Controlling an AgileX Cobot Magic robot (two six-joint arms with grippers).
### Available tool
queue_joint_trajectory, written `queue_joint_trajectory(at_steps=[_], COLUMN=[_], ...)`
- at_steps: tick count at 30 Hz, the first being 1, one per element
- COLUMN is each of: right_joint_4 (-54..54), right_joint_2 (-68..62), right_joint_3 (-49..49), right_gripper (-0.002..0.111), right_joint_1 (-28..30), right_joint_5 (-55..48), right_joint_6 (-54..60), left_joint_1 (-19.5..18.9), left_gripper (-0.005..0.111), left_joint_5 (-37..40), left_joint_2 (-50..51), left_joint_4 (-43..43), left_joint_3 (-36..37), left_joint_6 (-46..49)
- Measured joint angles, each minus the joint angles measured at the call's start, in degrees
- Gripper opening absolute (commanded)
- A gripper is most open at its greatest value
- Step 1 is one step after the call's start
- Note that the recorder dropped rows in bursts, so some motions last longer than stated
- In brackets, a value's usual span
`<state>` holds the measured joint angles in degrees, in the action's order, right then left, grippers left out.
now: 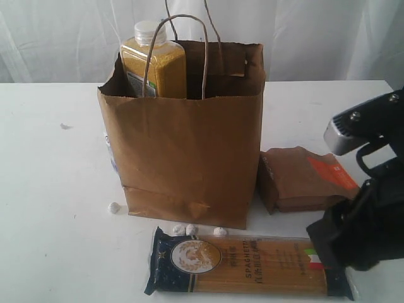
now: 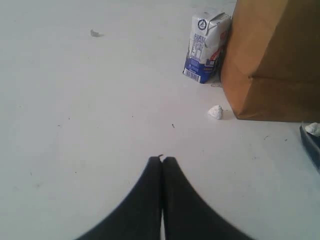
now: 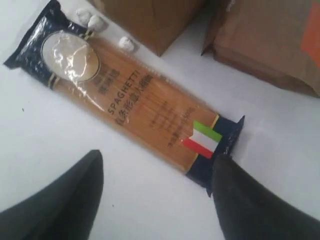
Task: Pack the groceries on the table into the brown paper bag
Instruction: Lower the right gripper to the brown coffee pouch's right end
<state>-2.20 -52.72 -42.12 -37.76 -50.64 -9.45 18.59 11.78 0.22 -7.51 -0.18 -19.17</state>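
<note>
Hidden behind the brown paper bag (image 1: pixel 183 164) in the exterior view, all but a sliver of a blue-and-white carton (image 2: pixel 207 47), shown whole only from the left wrist, tilted against the bag's side. Upright inside the bag, white-capped bottle of yellow grains (image 1: pixel 154 63), lower half masked by the ragged kraft rim; rest of the bag's inside out of sight. Flat on the white worktop (image 1: pixel 57 208) in front, blue-ended spaghetti pack (image 1: pixel 246 265), glossy film, long and rectangular, one end covered by the right pincer (image 3: pixel 157 160). Fingers apart, straddling the flag-printed end, one tip over the dark-blue seal; contact hard to judge. Just right of the bag, small orange-labelled brown pouch (image 1: pixel 303 180), matte and boxy, lying flat, cut off in the right wrist view. Over bare worktop, left pincer (image 2: pixel 162 162) pressed together on nothing. Lumpy white pebble bits (image 1: pixel 189 229) at the bag's foot
</note>
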Motion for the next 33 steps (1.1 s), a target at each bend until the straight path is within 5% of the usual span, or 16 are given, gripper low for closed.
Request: queue_joint_trajectory(at_steps=[8,14,26,33], right_joint_4=[-8.0,-10.2,1.8,18.5], right_joint_2=[-6.6,-8.7,-8.7,-8.9], right_joint_3=[2.1,2.6,12.4,14.5], right_gripper=[0.059,0.059,0.059,0.059], right_joint_1=[0.2,7.4,22.9,31.1], right_joint_5=[7.6,12.3,25.2,30.3], right_joint_6=[-9.4,-19.9,-22.1,-7.9], left_joint_1=[0.0,0.0,0.0,0.0], left_gripper=[0.0,0.0,0.0,0.0], left_joint_5=[0.0,0.0,0.0,0.0], left_joint_2=[0.0,0.0,0.0,0.0], left_joint_4=[0.0,0.0,0.0,0.0], left_joint_3=[0.0,0.0,0.0,0.0], left_joint_6=[0.0,0.0,0.0,0.0])
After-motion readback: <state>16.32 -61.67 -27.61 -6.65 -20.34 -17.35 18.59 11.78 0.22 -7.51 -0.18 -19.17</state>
